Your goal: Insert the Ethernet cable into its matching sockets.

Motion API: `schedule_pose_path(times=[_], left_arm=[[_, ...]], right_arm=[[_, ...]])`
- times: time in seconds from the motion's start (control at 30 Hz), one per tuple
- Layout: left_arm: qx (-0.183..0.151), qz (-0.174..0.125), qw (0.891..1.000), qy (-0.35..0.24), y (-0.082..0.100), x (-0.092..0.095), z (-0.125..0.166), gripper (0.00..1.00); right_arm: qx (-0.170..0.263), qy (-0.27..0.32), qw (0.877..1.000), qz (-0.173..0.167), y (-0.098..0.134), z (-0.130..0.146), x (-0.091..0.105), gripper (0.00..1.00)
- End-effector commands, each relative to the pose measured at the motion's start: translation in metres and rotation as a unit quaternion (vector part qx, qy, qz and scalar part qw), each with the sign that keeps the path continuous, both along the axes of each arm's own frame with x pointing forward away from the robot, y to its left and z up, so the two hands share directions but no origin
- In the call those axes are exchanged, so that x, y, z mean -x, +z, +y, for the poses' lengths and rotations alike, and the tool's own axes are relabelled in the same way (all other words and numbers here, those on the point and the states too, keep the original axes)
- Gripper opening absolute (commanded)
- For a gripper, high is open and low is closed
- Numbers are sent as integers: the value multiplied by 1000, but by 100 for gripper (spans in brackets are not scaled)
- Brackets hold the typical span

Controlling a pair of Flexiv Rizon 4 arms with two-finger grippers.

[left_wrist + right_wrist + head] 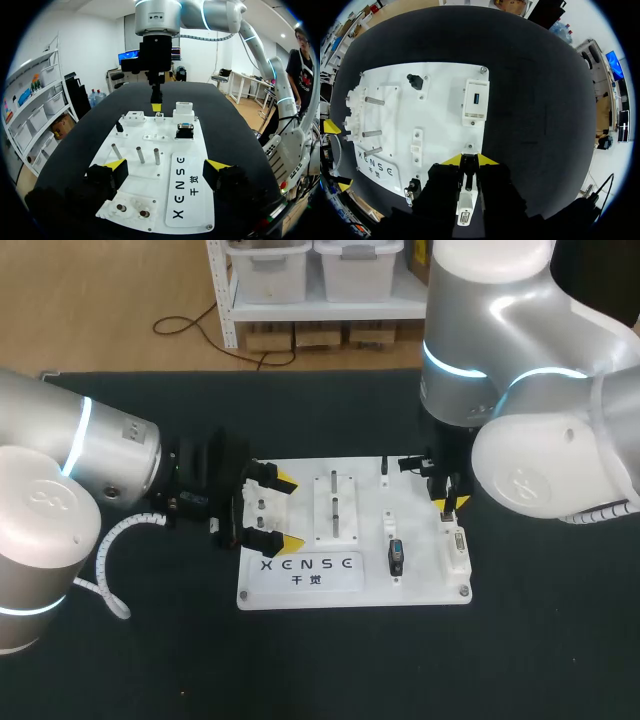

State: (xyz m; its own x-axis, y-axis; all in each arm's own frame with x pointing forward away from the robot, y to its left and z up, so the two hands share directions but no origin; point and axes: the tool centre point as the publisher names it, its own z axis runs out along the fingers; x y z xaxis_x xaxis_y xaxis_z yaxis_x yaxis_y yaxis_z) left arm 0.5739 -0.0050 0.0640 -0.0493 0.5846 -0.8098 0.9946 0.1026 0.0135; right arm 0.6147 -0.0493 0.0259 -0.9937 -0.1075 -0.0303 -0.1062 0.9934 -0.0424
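Ethernet cable [467,172]: made out only as a short dark plug end, pinched from both sides between the yellow tips of the right gripper [470,159]. Could not trace any cord behind it.

Located that gripper over the right edge of the white board [425,582], fingers pointing down and drawn close around the plug. Found a small white socket [470,148] on that same edge, just ahead of the tips (touching the plug or just clear of it, could not tell). Saw in the left wrist view one yellow tip of that gripper right above the socket.

Noted a taller white block [456,545] on the board's right edge, just to the near side of the right gripper. Noted a dark connector [396,555] further in, between that block and the board's middle. Spotted a socket block with a blue port [475,100] near the board's far right corner, apart from the gripper.

Located the left gripper [287,511] at the board's left end, fingers spread wide and gripping nothing, one yellow tip toward the far left corner and one toward the near left. Saw between them a white fixture with two short metal pegs, seated on the board's left end. Saw three upright metal pegs [141,154] beyond it, toward the board's middle. Found a lettered panel [305,570] along the board's near edge, beside the pegs.
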Motion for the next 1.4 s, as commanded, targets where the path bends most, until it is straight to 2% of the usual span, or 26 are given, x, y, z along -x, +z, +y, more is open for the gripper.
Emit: schedule_pose_path(times=[0.03,0.7,1.0,1.13,1.17,1.2,1.27,1.4], left_arm=[[3,-2,1000,0,-2,1,1,100],[3,-2,1000,0,-2,1,1,100],[3,-2,1000,0,-2,1,1,100],[3,-2,1000,0,-2,1,1,100],[3,-2,1000,0,-2,1,1,100],[3,-2,1000,0,-2,1,1,100],[3,-2,1000,0,-2,1,1,100],[3,-2,1000,0,-2,1,1,100]], right_arm=[[-1,-1,1000,2,-3,-2,1,0],[3,1,1000,14,-22,-3,2,0],[6,-6,1000,12,-24,-7,-1,0],[4,5,1000,1,-16,-5,0,0],[3,4,1000,-4,-12,-5,0,45],[0,2,1000,-7,-9,-5,0,100],[-14,6,1000,-8,1,-4,0,100],[-14,6,1000,-8,1,-4,0,100]])
